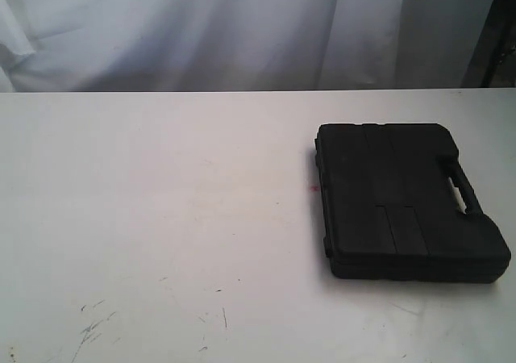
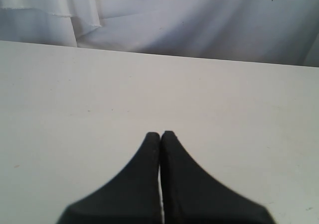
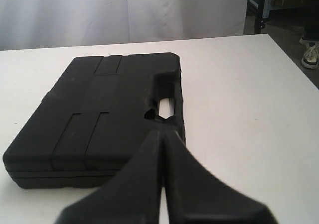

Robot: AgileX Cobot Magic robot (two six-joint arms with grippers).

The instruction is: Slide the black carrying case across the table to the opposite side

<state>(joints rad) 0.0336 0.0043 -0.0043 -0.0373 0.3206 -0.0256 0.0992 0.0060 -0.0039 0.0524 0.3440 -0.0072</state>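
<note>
Left hand (image 2: 160, 133): two black fingers pressed together at the tips, clenched on nothing. It hangs over a bare stretch of the white worktop (image 2: 75, 94), and its wrist view shows nothing else on that surface.

Right hand (image 3: 163, 131): black fingers likewise closed tip to tip, grasping nothing. In its wrist view the tips lie in line with the handle side of the case (image 3: 99, 109). Whether they touch it cannot be told. Neither hand shows in the exterior view.

Case: black moulded plastic, rectangular, lying flat with the lid shut. It sits on the right half of the worktop in the exterior view, clear of the far edge and nearer the right edge. Shallow raised panels run across the lid.

Handle (image 1: 458, 187): a cut-out grip along the case's right-hand edge, about midway along it, with white worktop showing through the slot.

Red spot (image 1: 313, 188): small, on the worktop just left of the case.

Scuff marks (image 1: 93, 327): dark scratches in the near-left part of the worktop, well apart from the case.

Cloth (image 1: 201, 32): white, hanging in folds behind the far edge of the worktop.

Shoe (image 3: 310, 55): pale, on the floor beyond the worktop's corner, seen only in the right wrist view.
</note>
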